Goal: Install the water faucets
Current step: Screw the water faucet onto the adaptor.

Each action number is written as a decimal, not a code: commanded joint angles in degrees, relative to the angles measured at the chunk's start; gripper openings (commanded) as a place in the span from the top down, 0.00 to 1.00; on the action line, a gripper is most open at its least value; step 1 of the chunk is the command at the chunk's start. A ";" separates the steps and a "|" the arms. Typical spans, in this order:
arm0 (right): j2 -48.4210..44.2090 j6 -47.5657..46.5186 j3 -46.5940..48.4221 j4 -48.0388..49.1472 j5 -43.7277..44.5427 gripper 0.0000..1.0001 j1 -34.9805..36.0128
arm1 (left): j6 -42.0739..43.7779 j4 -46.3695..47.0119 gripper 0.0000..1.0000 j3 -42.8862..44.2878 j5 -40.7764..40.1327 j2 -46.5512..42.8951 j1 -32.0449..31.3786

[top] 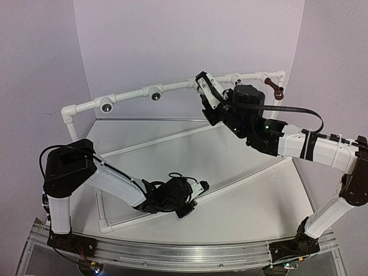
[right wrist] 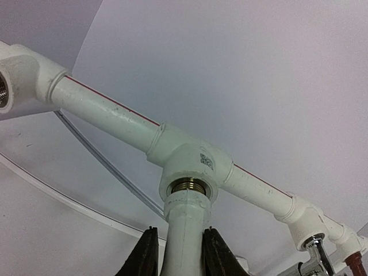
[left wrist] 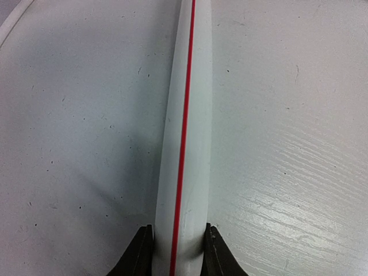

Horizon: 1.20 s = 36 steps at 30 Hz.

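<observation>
The right gripper (right wrist: pixel 180 234) is pinched shut on the white faucet (right wrist: pixel 185 215), its end right at the hole of the tee socket (right wrist: pixel 192 161). If it tilts there, the screw part may go in crooked and get stuck.

White pipe (left wrist: pixel 192 144) with thin red stripe; white faucet (right wrist: pixel 185 230); red-brown faucet (top: pixel 276 89).
</observation>
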 commanded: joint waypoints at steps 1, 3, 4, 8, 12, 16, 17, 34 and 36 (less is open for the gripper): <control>-0.36 4.31 3.84 4.31 -1.41 1.00 -2.17 | -10.61 -16.30 1.00 -5.19 2.69 7.85 -1.88; -0.37 5.05 3.97 4.10 -1.61 1.00 -2.28 | -10.58 -16.30 1.00 -5.19 2.67 7.83 -1.90; -0.40 5.47 3.99 4.01 -1.72 1.00 -2.34 | -10.58 -16.30 1.00 -5.20 2.69 7.82 -1.90; -0.61 7.16 4.20 3.60 -2.23 1.00 -2.49 | -10.58 -16.27 1.00 -5.18 2.66 7.80 -1.90; -0.74 8.74 4.67 2.75 -2.44 1.00 -2.55 | -10.59 -16.32 1.00 -5.22 2.66 7.83 -1.84; -1.14 10.82 4.67 2.35 -2.69 1.00 -2.60 | -10.54 -16.30 1.00 -5.11 2.65 7.83 -1.87; -1.25 11.29 4.66 2.29 -2.71 1.00 -2.60 | -10.54 -16.30 1.00 -5.10 2.67 7.85 -1.87; -1.85 17.94 6.06 0.72 -3.77 1.00 -2.95 | -10.63 -16.30 1.00 -5.09 2.68 7.92 -1.86; -1.91 19.00 5.96 0.66 -3.93 1.00 -3.02 | -10.63 -16.29 1.00 -5.10 2.74 7.91 -1.84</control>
